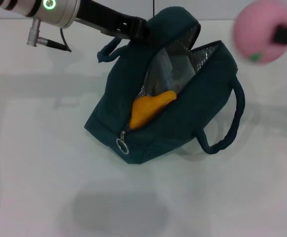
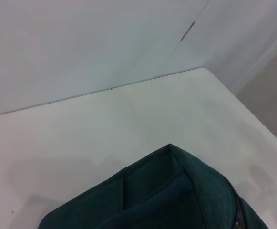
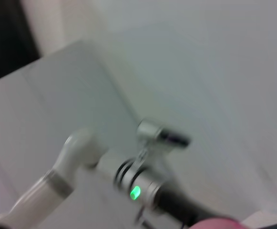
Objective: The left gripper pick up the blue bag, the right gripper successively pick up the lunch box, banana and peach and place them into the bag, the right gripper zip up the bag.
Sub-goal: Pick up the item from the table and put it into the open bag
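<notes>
The blue bag (image 1: pixel 133 113) lies unzipped on the white table, its opening facing up and to the right. My left gripper (image 1: pixel 133 27) is shut on the bag's top edge at the back and holds it up. A yellow banana (image 1: pixel 150 109) rests inside the opening. Behind it is a pale clear shape (image 1: pixel 175 71) that looks like the lunch box. The pink peach (image 1: pixel 259 32) hangs in the air above and to the right of the bag, with my right gripper (image 1: pixel 283 34) shut on it. The left wrist view shows the bag's top (image 2: pixel 176 191). The peach's edge (image 3: pixel 214 223) shows in the right wrist view.
The bag's zipper pull ring (image 1: pixel 122 146) hangs at its near end, and a carry handle (image 1: pixel 227 133) loops out on the right. The left arm's wrist with its green light (image 1: pixel 49 5) crosses the top left. The table's far corner (image 2: pixel 205 69) meets a pale wall.
</notes>
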`<state>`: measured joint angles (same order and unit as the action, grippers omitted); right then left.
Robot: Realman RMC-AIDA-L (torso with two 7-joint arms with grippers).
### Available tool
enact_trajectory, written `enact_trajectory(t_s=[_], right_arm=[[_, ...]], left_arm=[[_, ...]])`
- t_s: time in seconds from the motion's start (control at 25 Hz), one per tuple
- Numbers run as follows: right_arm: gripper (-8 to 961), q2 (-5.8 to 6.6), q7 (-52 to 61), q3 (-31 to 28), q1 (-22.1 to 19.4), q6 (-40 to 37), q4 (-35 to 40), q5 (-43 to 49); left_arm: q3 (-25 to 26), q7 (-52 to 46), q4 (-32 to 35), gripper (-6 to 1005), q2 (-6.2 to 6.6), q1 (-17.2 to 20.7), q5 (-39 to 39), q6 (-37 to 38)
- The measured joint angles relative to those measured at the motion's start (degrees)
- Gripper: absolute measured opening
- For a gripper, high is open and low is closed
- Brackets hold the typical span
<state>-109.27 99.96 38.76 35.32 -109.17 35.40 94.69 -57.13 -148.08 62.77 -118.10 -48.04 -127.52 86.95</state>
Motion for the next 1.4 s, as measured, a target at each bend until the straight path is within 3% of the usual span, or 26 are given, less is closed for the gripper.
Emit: enact_trajectory(t_s=[0.2, 0.48, 0.68, 0.88, 1.08, 1.2, 1.4], right_arm=[[63, -4.0, -5.02, 7.5, 2.73, 7.76, -0.56, 0.57], [37, -5.77, -8.57, 10.87, 5.03, 12.49, -0.36, 0.71], [35, -5.87, -9.28, 15.11, 5.86, 15.58, -1.33, 0.86], [36, -4.94, -6.28, 20.95, 6.14, 18.51, -1.63, 2.19], [36, -3.82, -1.7, 20.28, 5.88, 18.75, -1.53, 5.37], [37, -3.3, 0.05, 16.64, 4.91, 18.76, -1.7, 5.07], [53, -3.42, 0.48, 14.35, 4.47, 18.93, -1.6, 5.23]], left_arm=[[-0.12, -0.02, 0.0, 129, -0.02, -0.08, 0.0, 0.05], [-0.03, -0.02, -0.04, 129, -0.02, -0.02, -0.01, 0.07], [-0.04, -0.02, -0.18, 130, -0.02, -0.06, -0.01, 0.01], [0.0, -0.02, -0.21, 130, -0.02, 0.12, -0.02, -0.04], [0.0, -0.01, -0.18, 130, 0.23, 0.23, -0.05, -0.03], [0.0, 0.16, -0.25, 131, 0.29, 0.13, -0.21, -0.03], [-0.1, 0.44, -0.4, 131, 0.29, 0.05, -0.51, -0.1]])
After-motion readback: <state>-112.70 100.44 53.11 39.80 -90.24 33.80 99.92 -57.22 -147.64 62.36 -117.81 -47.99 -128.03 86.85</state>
